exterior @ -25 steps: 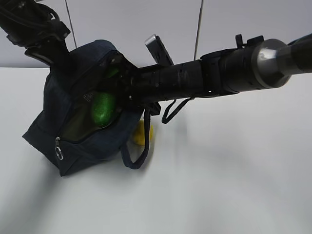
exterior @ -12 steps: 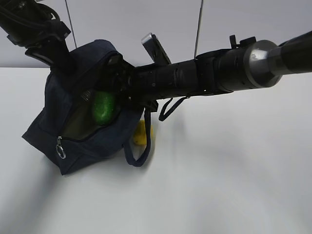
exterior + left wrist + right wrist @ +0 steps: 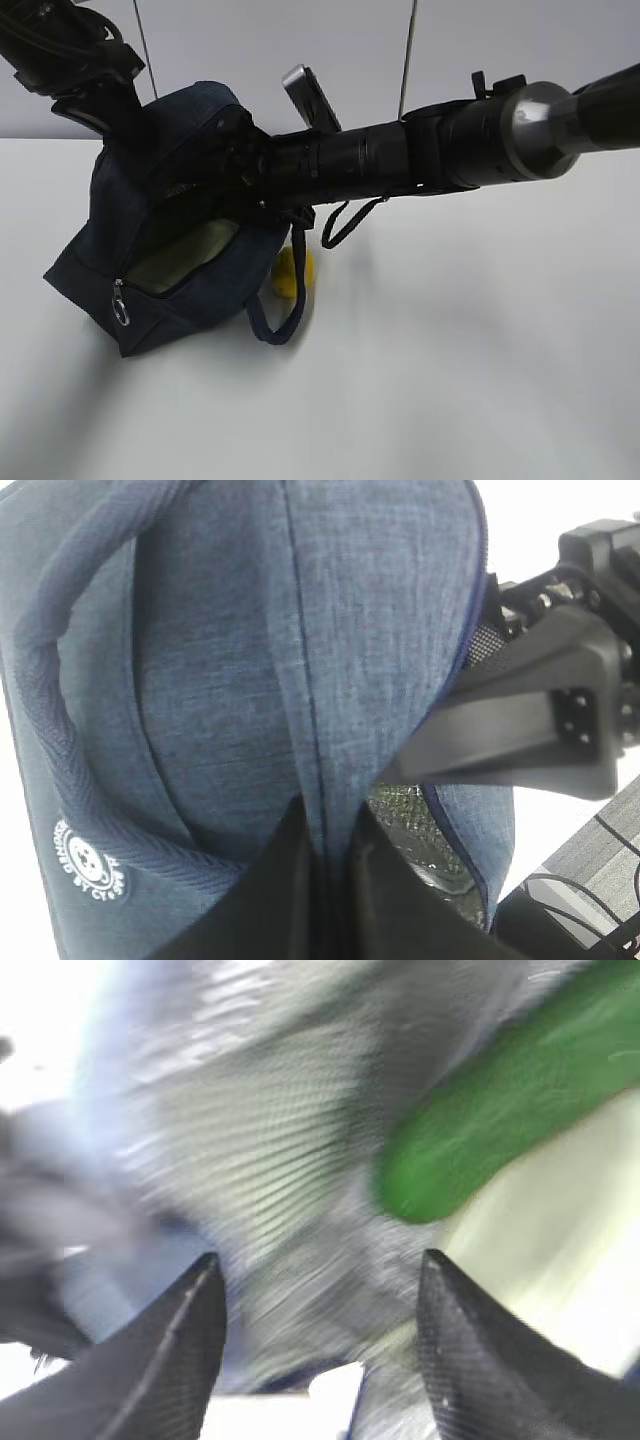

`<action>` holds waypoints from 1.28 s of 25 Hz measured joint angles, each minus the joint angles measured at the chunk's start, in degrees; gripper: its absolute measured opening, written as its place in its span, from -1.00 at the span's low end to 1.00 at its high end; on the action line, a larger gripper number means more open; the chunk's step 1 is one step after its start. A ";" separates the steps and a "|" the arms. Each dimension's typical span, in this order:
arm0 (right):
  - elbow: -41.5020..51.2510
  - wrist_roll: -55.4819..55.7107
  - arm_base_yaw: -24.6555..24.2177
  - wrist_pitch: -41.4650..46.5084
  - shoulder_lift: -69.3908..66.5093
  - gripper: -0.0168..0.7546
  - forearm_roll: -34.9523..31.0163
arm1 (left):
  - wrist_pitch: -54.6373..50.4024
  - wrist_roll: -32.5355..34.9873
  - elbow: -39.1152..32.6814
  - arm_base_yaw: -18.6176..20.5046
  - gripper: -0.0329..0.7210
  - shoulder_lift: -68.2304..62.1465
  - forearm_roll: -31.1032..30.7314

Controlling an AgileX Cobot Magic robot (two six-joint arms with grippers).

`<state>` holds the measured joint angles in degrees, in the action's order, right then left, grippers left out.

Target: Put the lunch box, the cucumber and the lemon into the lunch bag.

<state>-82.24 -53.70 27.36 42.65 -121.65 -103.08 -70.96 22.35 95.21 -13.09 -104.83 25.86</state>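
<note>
Nearest: lunch bag [image 3: 150, 260] tipped on its side, mouth gaping, pale lunch box [image 3: 190, 255] lid visible inside. Lemon [image 3: 290, 272] on table just beside bag, not yet packed. Right gripper [image 3: 320, 1290] inside bag, jaws apart, empty; cucumber [image 3: 500, 1110] lies free ahead of it. Rec.: retract straight, w/o snagging handle. Farthest: left gripper [image 3: 325, 880] clenched on bag fabric, holding mouth up.

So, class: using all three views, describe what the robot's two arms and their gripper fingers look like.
The right arm is a black ribbed tube interrupted by a bare silver metal joint, with a thin black cable looping beneath. The right gripper has dark, tapered fingers with a woven carbon-fibre texture. The left arm is black and blocky with bundled cables; the left gripper fingers are plain black.
</note>
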 joint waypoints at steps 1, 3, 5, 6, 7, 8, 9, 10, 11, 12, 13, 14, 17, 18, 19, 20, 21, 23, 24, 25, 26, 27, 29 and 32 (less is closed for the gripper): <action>0.00 -0.04 -0.29 0.98 0.00 0.22 0.30 | 0.00 0.00 0.00 0.00 -0.90 0.00 0.00; 0.00 -0.13 -0.98 3.20 0.52 0.22 1.69 | 0.00 0.00 0.00 0.00 -0.90 0.00 0.00; 0.00 -0.13 -1.61 5.66 1.44 0.22 3.61 | 0.00 0.00 0.00 0.00 -0.90 0.00 0.00; 0.00 -0.13 -2.00 6.99 2.23 0.22 4.54 | 0.00 0.00 0.00 0.00 -0.90 0.00 0.00; 0.00 -0.02 -2.53 8.01 3.03 0.22 5.38 | 0.00 0.00 0.00 0.00 -0.90 0.00 -0.23; 0.00 -0.02 -3.08 9.28 3.77 0.22 6.33 | 0.00 0.00 0.00 0.00 -0.90 0.00 -0.65; 0.00 0.05 -3.63 10.26 4.70 0.22 7.40 | 0.00 0.00 0.00 0.00 -0.90 0.00 -1.15; 0.00 0.45 -4.15 10.89 5.67 0.22 8.77 | 0.00 0.00 0.00 0.00 -0.90 0.00 -1.86; 0.00 0.67 -4.55 11.40 6.63 0.22 10.75 | 0.00 0.00 0.00 0.14 -0.90 0.00 -2.47; 0.00 1.38 -5.10 11.65 7.39 0.22 13.14 | 0.00 -0.10 0.00 0.54 -0.90 0.00 -2.85; 0.00 2.02 -5.75 12.06 8.23 0.22 15.71 | 0.00 -0.21 0.00 0.65 -0.90 0.00 -2.97; -0.03 2.98 -6.14 12.32 9.03 0.22 17.90 | 0.00 -0.31 0.00 1.06 -0.90 0.00 -2.97; -0.03 5.55 -7.37 12.66 10.82 0.22 25.69 | 0.10 -0.46 0.00 2.37 -0.90 0.00 -3.09; -0.03 6.35 -7.68 12.66 11.32 0.22 28.56 | 0.10 -0.56 0.00 2.67 -0.90 0.00 -3.18; -0.03 7.34 -7.82 12.66 11.63 0.22 31.43 | 0.10 -0.58 0.00 2.92 -0.90 0.00 -3.56; -0.03 8.18 -7.86 12.39 12.04 0.22 33.62 | 0.10 -0.68 0.00 3.05 -0.90 0.00 -3.85; -0.03 8.93 -7.86 12.22 12.37 0.22 36.00 | 0.10 -0.80 0.00 3.30 -0.90 0.00 -4.61; -0.03 10.51 -7.86 11.68 12.66 0.22 40.29 | 0.34 -1.41 0.00 3.37 -0.90 0.00 -5.96; -0.03 11.38 -7.86 11.43 12.76 0.22 42.05 | 0.38 -1.90 0.00 3.37 -0.90 0.00 -6.88; -0.03 12.09 -7.86 11.06 12.76 0.22 44.23 | 0.51 -2.23 0.00 3.37 -0.90 0.00 -7.88; -0.03 13.07 -7.86 10.48 12.76 0.22 46.41 | 0.61 -2.67 0.00 3.37 -0.90 0.13 -8.86; -0.03 13.97 -7.86 9.71 12.76 0.22 47.95 | 0.61 -3.08 0.00 3.37 -0.90 0.13 -9.61; -0.03 15.34 -7.86 8.40 12.76 0.22 50.52 | 0.72 -3.65 0.00 3.53 -0.90 0.24 -10.42; -0.03 17.08 -7.86 6.77 12.62 0.22 52.25 | 0.83 -4.08 0.00 4.28 -0.90 0.24 -10.69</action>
<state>-82.27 -36.62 19.50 49.42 -109.03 -50.83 -70.13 18.26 95.21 -8.81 -104.59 15.16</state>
